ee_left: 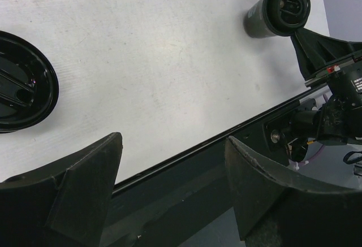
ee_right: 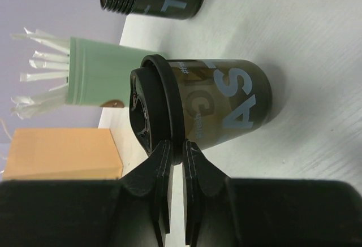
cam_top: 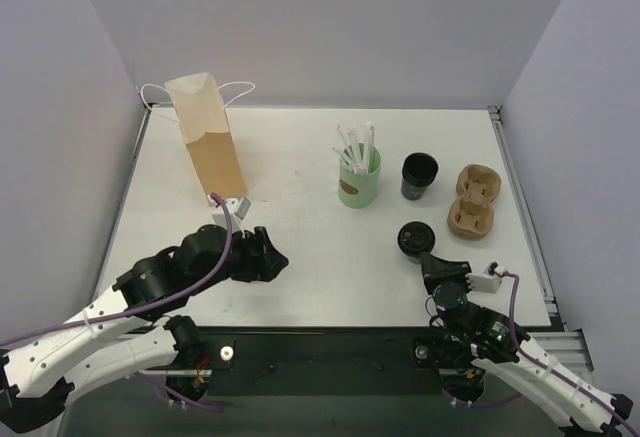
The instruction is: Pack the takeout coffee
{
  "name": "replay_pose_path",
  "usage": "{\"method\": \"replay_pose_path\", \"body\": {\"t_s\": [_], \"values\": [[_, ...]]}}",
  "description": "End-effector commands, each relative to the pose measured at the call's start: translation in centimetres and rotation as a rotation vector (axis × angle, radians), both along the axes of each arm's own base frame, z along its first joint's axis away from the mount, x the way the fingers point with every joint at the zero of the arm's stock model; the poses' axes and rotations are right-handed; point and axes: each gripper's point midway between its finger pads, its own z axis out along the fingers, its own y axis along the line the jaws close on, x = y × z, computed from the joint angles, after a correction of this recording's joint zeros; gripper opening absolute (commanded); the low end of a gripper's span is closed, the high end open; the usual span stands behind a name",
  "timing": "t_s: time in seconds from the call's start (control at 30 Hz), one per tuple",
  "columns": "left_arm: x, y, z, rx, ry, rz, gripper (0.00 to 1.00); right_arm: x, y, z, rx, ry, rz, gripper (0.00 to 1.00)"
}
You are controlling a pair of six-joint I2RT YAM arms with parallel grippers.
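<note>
Right gripper [ee_right: 176, 148] at the takeout coffee [ee_right: 226, 105].
We note its jaws pressed nearly together beside the lid [ee_right: 148, 111] rim; left gripper [ee_left: 172, 139] gapes wide, holding nothing.

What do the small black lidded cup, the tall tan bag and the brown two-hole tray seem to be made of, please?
Small black lidded cup: probably translucent, smoky plastic, smooth wall with pale printed lettering; its lid looks glossy moulded plastic. Tall tan bag: kraft paper, creased, matte. Brown two-hole tray: likely moulded pulp, dull, rounded edges.
</note>
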Motion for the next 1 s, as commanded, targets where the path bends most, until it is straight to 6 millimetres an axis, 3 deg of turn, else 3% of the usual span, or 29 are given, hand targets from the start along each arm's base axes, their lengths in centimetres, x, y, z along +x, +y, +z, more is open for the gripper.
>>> {"method": "replay_pose_path", "body": {"t_s": [0.0,0.13,0.27,0.57,0.83,0.97], "values": [[0.2,-1.2,0.8,-0.050,-0.024,-0.028,0.82,-0.4,-4.0,1.6,0.055,-0.070,-0.167,0.08],[0.2,-1.4,0.7,-0.058,-0.020,-0.032,0.82,-0.6,-4.4,1.9,0.044,-0.062,-0.177,0.12],[0.2,-1.5,1.0,-0.065,-0.026,-0.034,0.82,-0.8,-4.9,2.5,0.038,-0.071,-0.185,0.23],[0.2,-1.4,1.1,-0.069,-0.031,-0.030,0.82,-1.3,-5.6,4.0,0.024,-0.075,-0.180,0.30],[1.0,-0.4,2.1,-0.017,-0.078,-0.001,0.84,-2.3,-4.4,4.3,-0.018,-0.004,-0.060,0.37],[1.7,0.9,2.7,0.034,-0.117,0.041,0.92,-3.0,-3.8,4.5,-0.100,0.032,0.030,0.38]]}}
